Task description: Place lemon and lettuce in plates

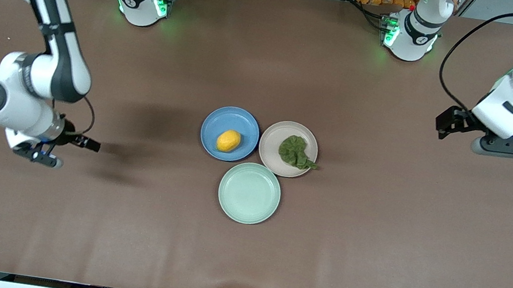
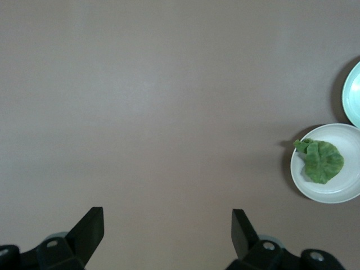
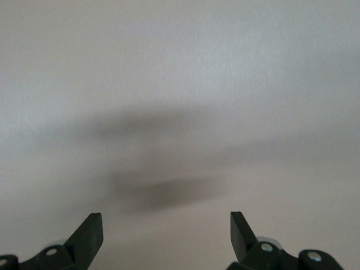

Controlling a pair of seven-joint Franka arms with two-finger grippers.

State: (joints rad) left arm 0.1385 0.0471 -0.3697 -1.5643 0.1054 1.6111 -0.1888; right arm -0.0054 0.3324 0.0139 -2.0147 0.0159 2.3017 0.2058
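So from my seat: the lemon (image 1: pixel 228 140) sits in the blue plate (image 1: pixel 217 120), and the lettuce (image 1: pixel 296 152) lies in the beige-pink plate (image 1: pixel 272 147) right beside it, with the leaf's narrow tail hanging over the rim. A pale mint-green plate (image 1: pixel 249 193) sits just beside both, nearer the front camera, with nothing on it.

My left gripper (image 2: pixel 167 228) hangs over bare brown table (image 1: pixel 373 241) at its own arm's end, well apart from the plates. Its fingers (image 2: pixel 89 228) are spread wide with nothing between them. In its wrist view the lettuce (image 2: pixel 320 160) and its plate (image 2: pixel 337 194) show off to one side of the gripper, not under it, with an edge of the mint-green one (image 2: pixel 353 93) too.

My right gripper (image 3: pixel 166 228) is over the table at the right arm's end, also well away from the plates. Its fingers (image 3: pixel 90 228) are parted wide and hold nothing; its wrist view shows just tabletop and shadow below.
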